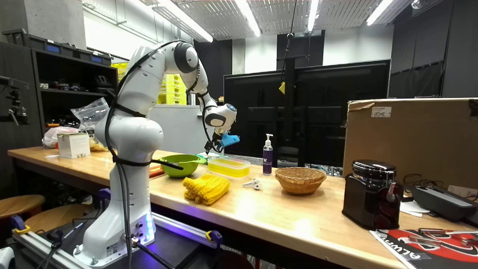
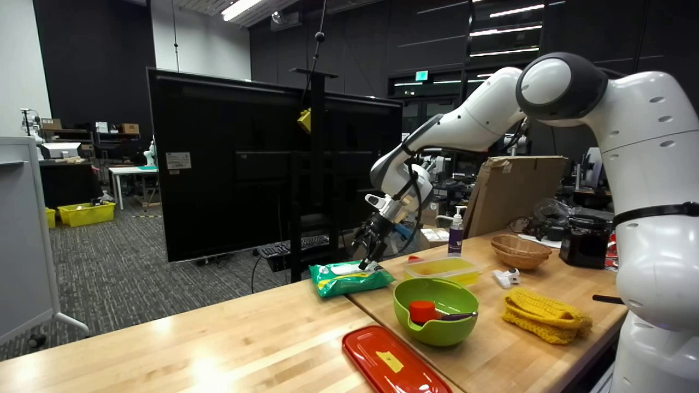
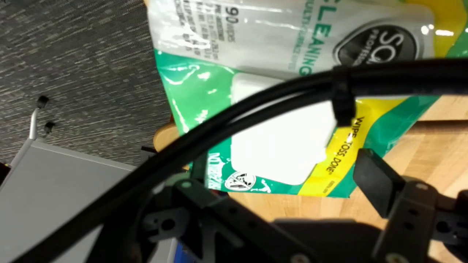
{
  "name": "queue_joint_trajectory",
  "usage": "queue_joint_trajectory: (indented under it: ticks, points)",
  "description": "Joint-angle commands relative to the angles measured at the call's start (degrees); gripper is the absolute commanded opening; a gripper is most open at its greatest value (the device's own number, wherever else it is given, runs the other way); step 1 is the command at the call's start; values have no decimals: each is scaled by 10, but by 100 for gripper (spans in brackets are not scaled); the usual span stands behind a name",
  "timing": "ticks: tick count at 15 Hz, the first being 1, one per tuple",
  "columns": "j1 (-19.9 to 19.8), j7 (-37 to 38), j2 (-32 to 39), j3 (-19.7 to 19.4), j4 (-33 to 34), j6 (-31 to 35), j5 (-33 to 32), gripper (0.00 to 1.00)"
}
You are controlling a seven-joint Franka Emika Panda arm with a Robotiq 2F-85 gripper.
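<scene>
My gripper (image 3: 283,164) is open and empty, its two black fingers spread apart over the near end of a green, white and yellow wipes package (image 3: 281,142) with a white lid. In an exterior view the gripper (image 2: 367,251) points down at the package (image 2: 349,284), which lies at the table's far edge; I cannot tell whether a fingertip touches it. In an exterior view the gripper (image 1: 214,146) hangs behind the green bowl (image 1: 181,167), and the package is mostly hidden. The green bowl (image 2: 437,325) holds a red item and a purple-handled item.
Around stand a clear yellow-filled container (image 2: 445,270), purple pump bottle (image 1: 267,158), wicker basket (image 1: 300,181), yellow knit cloth (image 1: 206,188), small white object (image 1: 254,184), red lid (image 2: 393,360) and black canister (image 1: 371,198). A black cable (image 3: 292,86) crosses the wrist view.
</scene>
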Motion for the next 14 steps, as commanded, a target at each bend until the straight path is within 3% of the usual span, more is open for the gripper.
queue_joint_trajectory:
  ticks: [1, 14]
  points:
    - [-1, -16, -9, 5, -11, 9, 42, 100]
    - [14, -25, 6, -1, -12, 12, 104, 100]
